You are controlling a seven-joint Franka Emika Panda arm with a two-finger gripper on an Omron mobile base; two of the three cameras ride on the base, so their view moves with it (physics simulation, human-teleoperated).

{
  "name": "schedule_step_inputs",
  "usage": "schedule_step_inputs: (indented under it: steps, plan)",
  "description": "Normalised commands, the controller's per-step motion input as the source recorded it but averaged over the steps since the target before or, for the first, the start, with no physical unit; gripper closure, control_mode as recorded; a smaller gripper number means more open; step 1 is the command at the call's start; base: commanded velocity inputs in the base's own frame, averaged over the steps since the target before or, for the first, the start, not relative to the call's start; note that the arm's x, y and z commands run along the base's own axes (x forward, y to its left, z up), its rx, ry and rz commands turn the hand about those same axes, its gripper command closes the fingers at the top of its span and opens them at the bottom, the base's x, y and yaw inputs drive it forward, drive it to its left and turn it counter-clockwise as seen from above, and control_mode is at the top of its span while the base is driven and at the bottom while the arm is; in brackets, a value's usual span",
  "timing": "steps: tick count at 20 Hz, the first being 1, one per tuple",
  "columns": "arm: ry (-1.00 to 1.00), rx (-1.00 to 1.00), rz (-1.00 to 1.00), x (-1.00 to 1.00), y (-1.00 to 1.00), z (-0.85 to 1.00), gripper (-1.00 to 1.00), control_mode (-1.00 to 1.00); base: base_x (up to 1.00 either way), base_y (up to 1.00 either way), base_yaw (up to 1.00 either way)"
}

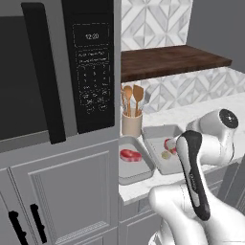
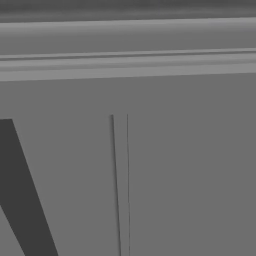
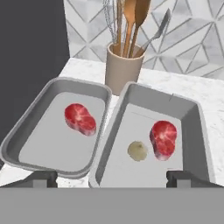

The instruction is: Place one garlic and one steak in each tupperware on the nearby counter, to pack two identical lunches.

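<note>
Two grey tupperware trays lie side by side on the white counter (image 3: 205, 94). The left tupperware (image 3: 33, 116) holds one red steak (image 3: 80, 118). In the right tupperware (image 3: 192, 127) lie a second steak (image 3: 163, 139) and a pale garlic (image 3: 137, 151) just left of it. My gripper (image 3: 113, 178) hovers above the near rims of both trays, open, with nothing between its fingertips (image 3: 43, 178). The left base view shows the same layout: left tray (image 1: 131, 171) with its steak (image 1: 130, 155), right tray (image 1: 158, 134) with steak (image 1: 169, 144) and garlic (image 1: 166, 155), partly behind my arm.
A beige utensil jar (image 3: 122, 65) with wooden tools stands just behind the trays, against the patterned tiled wall. A dark wooden shelf (image 1: 167, 62) hangs above the counter. A tall grey unit with a microwave (image 1: 91, 62) borders the left tray. Grey cabinet panelling (image 2: 190, 165) is close in front of the right base view.
</note>
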Motion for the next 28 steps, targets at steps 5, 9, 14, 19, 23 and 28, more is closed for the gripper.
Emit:
schedule_step_inputs:
  steps: [5,9,14,19,23,28]
  plan:
    - [0.01,0.01,-0.39,-0.20,-0.08,0.13,-1.00,-1.00,0.00,0.00,0.00]
    - [0.00,0.07,-0.33,-0.32,0.00,0.08,-1.00,-1.00,0.00,0.00,0.00]
    - [-0.11,0.04,-0.07,-0.69,-0.01,0.00,-1.00,-1.00,0.00,0.00,0.00]
    - [-0.12,0.00,0.02,-0.77,0.00,0.00,-1.00,-1.00,0.00,0.00,0.00]
    - [-0.04,0.00,0.00,-0.25,0.00,-0.02,-1.00,1.00,-0.75,0.04,0.00]
    - [0.00,0.00,0.00,0.00,0.00,0.00,-1.00,1.00,-1.00,0.77,0.02]
